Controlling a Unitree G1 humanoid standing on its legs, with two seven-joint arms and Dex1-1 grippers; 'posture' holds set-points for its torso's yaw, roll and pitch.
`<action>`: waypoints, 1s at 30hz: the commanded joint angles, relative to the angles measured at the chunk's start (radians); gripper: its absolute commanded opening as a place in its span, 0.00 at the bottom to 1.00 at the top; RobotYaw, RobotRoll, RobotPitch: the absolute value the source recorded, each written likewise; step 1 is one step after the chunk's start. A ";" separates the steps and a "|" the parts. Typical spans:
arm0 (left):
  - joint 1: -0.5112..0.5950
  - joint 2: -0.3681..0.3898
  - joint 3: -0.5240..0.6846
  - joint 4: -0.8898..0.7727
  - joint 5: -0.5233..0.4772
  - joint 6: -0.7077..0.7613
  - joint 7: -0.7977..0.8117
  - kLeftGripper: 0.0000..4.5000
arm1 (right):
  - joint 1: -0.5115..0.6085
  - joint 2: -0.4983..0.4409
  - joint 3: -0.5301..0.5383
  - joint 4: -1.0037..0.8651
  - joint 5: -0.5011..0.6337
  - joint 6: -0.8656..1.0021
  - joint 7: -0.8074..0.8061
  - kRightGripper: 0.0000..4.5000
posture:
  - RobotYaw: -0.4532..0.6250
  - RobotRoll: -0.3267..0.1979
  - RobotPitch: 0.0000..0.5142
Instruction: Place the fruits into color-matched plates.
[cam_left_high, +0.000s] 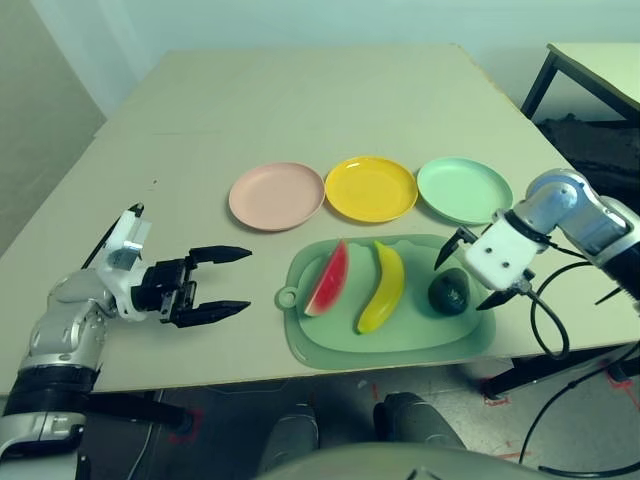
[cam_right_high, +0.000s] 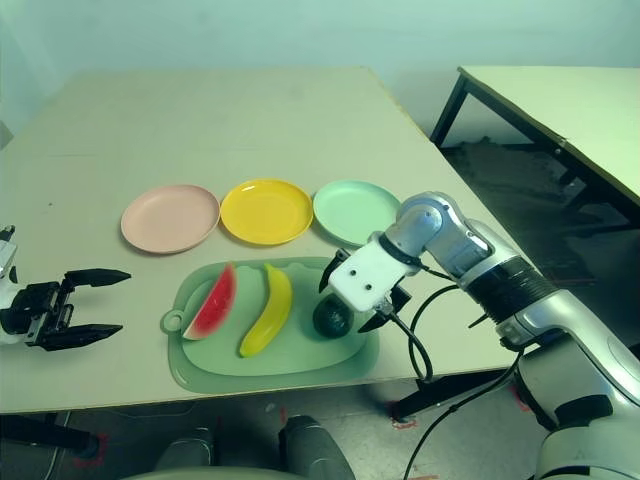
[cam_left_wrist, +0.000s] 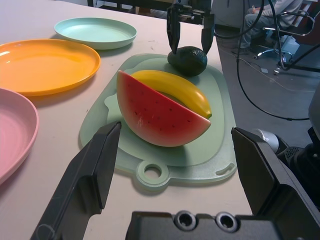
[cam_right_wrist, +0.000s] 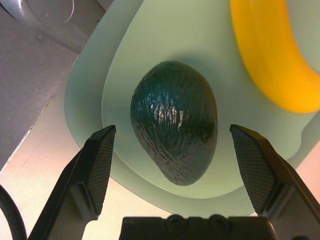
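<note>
On a green mat (cam_left_high: 330, 345) lie a red watermelon wedge (cam_left_high: 329, 279), a yellow banana (cam_left_high: 382, 288) and a dark green avocado (cam_left_high: 450, 292). Beyond the mat stand the pink plate (cam_left_high: 276, 195), the yellow plate (cam_left_high: 371, 188) and the mint green plate (cam_left_high: 464, 189), all bare. My right gripper (cam_left_high: 466, 271) hangs open right over the avocado (cam_right_wrist: 175, 120), one finger on either side, not touching it. To the left of the mat my left gripper (cam_left_high: 229, 281) stays open just above the table, pointing at the watermelon (cam_left_wrist: 160, 114).
The mat's ring handle (cam_left_high: 287, 298) faces my left gripper. The table's front edge runs just in front of the mat. A second table (cam_right_high: 560, 100) stands to the right with dark floor between. Cables (cam_left_high: 545, 320) hang from my right arm.
</note>
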 joint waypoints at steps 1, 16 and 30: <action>-0.004 0.000 0.021 -0.010 0.017 0.005 0.000 0.99 | 0.022 0.005 0.015 -0.010 -0.010 0.004 0.003 1.00 | 0.32 0.62 0.10; -0.015 -0.003 0.029 0.003 0.035 0.013 -0.006 1.00 | 0.055 0.047 -0.014 -0.010 -0.041 0.062 0.003 0.68 | 0.32 0.62 0.10; -0.129 -0.057 0.107 0.134 0.087 -0.025 0.225 1.00 | -0.279 0.207 -0.154 0.495 -0.174 0.024 -0.116 0.68 | 0.33 0.62 0.08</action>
